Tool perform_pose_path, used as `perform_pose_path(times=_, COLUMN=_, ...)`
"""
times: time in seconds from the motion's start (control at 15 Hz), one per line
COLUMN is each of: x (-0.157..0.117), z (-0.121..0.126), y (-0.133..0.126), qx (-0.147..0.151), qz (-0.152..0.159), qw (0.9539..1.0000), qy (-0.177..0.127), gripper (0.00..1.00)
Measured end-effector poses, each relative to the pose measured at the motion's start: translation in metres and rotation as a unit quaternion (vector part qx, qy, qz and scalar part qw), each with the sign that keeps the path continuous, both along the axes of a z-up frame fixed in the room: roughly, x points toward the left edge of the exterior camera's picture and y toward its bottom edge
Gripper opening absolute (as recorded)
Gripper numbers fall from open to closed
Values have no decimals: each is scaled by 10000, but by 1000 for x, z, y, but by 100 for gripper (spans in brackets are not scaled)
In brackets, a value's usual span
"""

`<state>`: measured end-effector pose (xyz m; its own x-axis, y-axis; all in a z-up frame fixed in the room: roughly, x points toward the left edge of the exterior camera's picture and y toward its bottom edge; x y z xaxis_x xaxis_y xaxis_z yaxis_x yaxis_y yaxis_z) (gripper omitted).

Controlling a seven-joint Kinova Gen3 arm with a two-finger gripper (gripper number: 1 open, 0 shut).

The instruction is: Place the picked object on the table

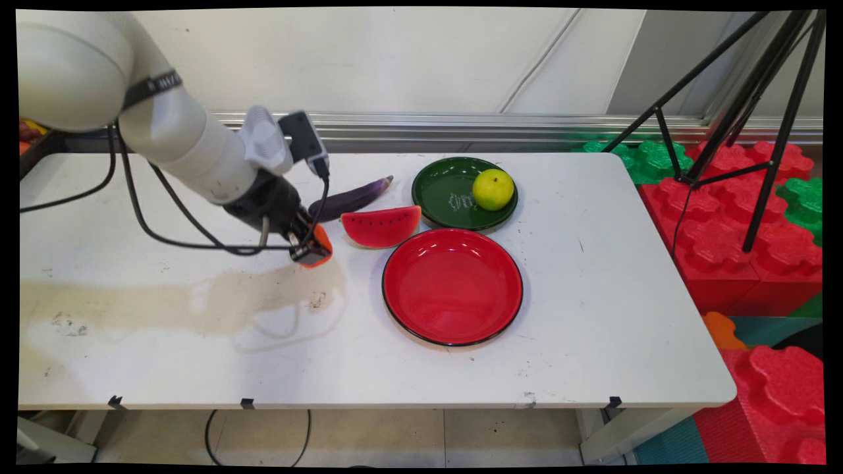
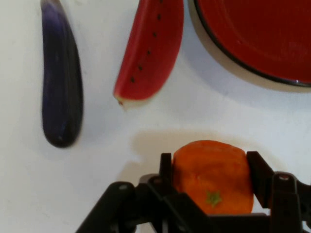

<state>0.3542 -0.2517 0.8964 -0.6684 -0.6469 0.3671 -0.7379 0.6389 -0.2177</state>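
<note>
Orange fruit (image 2: 214,177) clamped between fingers (image 2: 165,167), beside watermelon slice (image 2: 153,48).

Arm: reaches in from upper left, angled down toward the table
Gripper (image 1: 308,245): fingers (image 2: 165,167) clamped on an orange fruit (image 2: 214,174)

A white bench (image 1: 593,316) stands before a pale wall (image 1: 395,59) with a metal rail (image 1: 461,122) along its foot. To the right, a black tripod (image 1: 757,131) rises over red foam blocks (image 1: 757,250) and green foam blocks (image 1: 649,161). Beige floor tiles (image 1: 395,434) show below the near edge.
</note>
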Motion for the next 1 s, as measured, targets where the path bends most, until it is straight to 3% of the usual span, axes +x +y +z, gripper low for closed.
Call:
perform_pose_path(times=0.4, x=-4, z=-28, y=2, qx=32, qz=202, qw=9998, qy=15, gripper=0)
perform_pose_path(times=1.0, x=-16, z=-72, y=-16, qx=111, qz=325, qw=9994, qy=-47, gripper=0)
